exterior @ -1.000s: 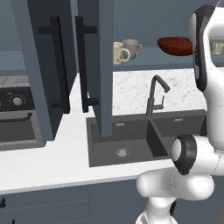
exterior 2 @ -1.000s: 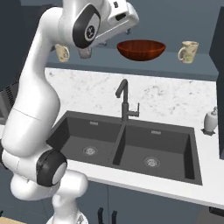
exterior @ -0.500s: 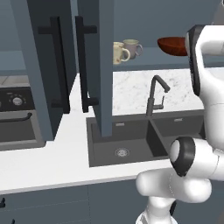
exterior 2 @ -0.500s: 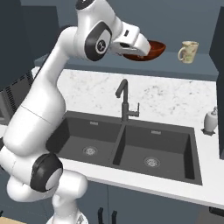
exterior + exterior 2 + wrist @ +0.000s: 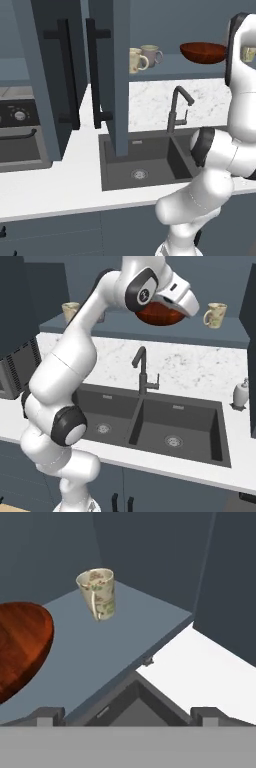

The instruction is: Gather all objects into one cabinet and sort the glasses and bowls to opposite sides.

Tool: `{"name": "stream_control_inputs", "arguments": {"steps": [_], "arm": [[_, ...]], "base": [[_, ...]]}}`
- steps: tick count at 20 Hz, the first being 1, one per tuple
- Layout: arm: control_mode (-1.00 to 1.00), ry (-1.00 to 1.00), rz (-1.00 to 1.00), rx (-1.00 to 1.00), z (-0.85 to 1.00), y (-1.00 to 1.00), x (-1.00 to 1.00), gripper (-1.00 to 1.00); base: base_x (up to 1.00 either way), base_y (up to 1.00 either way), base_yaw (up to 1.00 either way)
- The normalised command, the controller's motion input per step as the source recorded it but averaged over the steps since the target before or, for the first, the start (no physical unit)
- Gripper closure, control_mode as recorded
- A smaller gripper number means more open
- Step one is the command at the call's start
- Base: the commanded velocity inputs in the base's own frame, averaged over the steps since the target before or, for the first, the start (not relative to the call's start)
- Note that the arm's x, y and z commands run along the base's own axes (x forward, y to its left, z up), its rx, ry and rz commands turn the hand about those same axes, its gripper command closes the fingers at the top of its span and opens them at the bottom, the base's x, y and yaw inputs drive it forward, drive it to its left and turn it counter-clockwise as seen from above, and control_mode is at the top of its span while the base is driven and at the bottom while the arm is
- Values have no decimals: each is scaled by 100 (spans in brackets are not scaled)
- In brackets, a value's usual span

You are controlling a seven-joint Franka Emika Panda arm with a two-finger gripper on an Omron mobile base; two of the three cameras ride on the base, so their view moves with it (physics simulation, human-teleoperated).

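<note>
The cabinet [image 5: 47, 80] stands with its doors swung open. A cream cup and a pale mauve one sit at the left of its lower shelf [image 5: 125, 331]. The red-brown bowl [image 5: 202, 52] rests further right on the same shelf. A speckled cup [image 5: 215, 314] stands alone at the right end. My gripper [image 5: 189, 305] hovers in front of the bowl [image 5: 155, 317], pointing toward that cup. In the hand view the fingertips [image 5: 47, 714] stand wide apart and open, with nothing between them. The cup [image 5: 97, 593] lies ahead and the bowl [image 5: 20, 647] at the left edge.
Below the shelf lie a dark double sink [image 5: 175, 426] and a black faucet [image 5: 142, 373]. A white soap dispenser [image 5: 241, 395] stands on the counter at the right. An oven front [image 5: 17, 130] is at the far left. The open doors' handles [image 5: 95, 75] jut over the counter.
My arm has swung right along the shelf, carrying the hand from the bowl's left side across its front toward the right-hand cup. The jaws stayed open.
</note>
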Motion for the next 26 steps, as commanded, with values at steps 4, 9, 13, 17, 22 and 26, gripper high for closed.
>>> {"name": "stream_control_inputs", "arguments": {"steps": [4, 9, 13, 17, 22, 26], "arm": [[-100, 0, 0, -7, 1, 0, 1, -100], [-100, 0, 3, -14, 0, -19, 43, -100], [-100, 0, 11, -7, -12, -33, 44, -100], [-100, -2, 12, 0, -29, -35, 54, -100], [-100, -2, 5, 0, -21, -36, 54, -100], [-100, 0, 0, 0, 0, -52, 51, -100]], "base": [[0, 0, 0], [0, 0, 0], [0, 0, 0], [0, 0, 0], [0, 0, 0], [0, 0, 0]]}}
